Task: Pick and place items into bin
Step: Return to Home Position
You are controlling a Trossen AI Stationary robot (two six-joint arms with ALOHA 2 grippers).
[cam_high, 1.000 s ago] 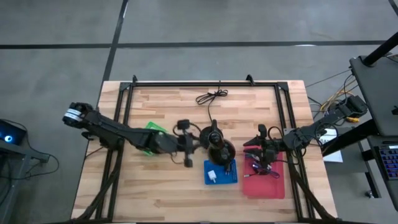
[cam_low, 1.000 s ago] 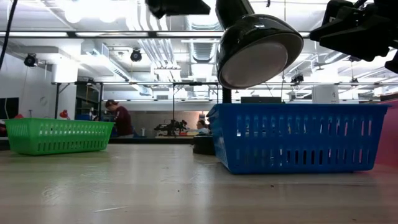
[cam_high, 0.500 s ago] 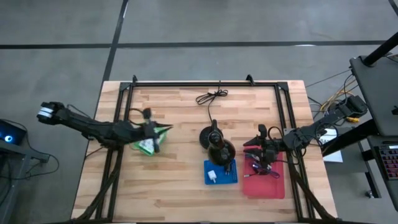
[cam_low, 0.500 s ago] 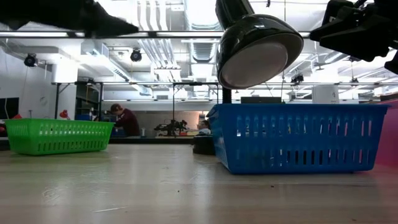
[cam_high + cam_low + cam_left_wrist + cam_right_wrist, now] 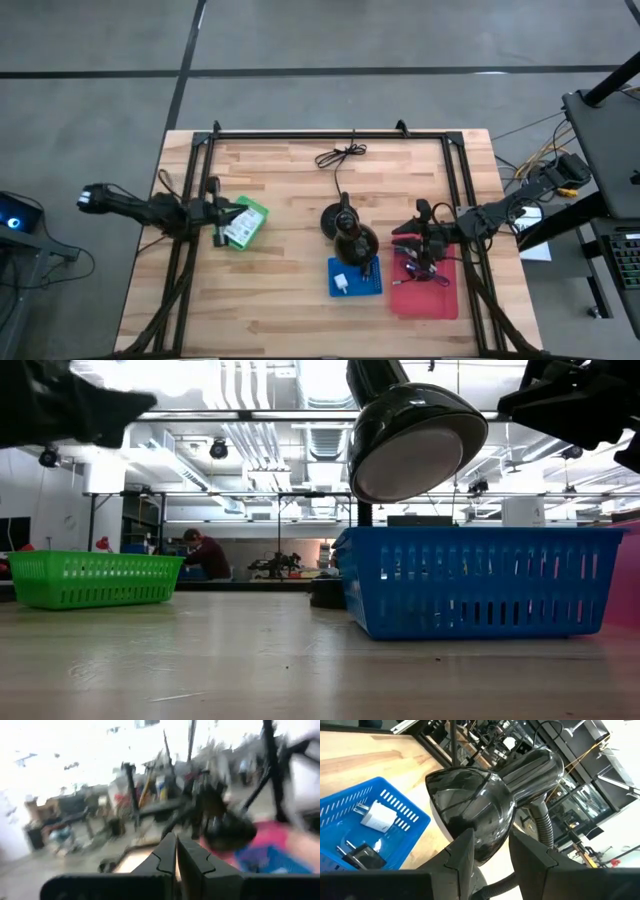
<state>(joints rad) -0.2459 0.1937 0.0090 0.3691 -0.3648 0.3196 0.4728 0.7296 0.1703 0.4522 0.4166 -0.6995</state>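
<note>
My left gripper (image 5: 228, 213) hovers shut and empty at the left rim of the green bin (image 5: 246, 222), which holds a flat white packet (image 5: 238, 232); in the left wrist view its fingertips (image 5: 176, 854) meet. My right gripper (image 5: 398, 240) hangs open over the far end of the red bin (image 5: 428, 298), where purple and corded oddments (image 5: 428, 268) lie. In the right wrist view nothing sits between the right gripper (image 5: 492, 852) fingers. The blue bin (image 5: 356, 277) holds a white plug (image 5: 379, 817) and a black piece (image 5: 362, 856).
A black dome-headed stand (image 5: 347, 232) rises just behind the blue bin, close in front of my right gripper. A long black cord (image 5: 341, 154) lies near the far edge. A black frame runs along the table's far and side edges. Bare wood lies along the near edge.
My left gripper has drawn back from beside the black stand at the table's middle toward the left edge, passing over the green bin and sinking a little. It now points roughly level at the bin's left rim. My right arm has kept still.
</note>
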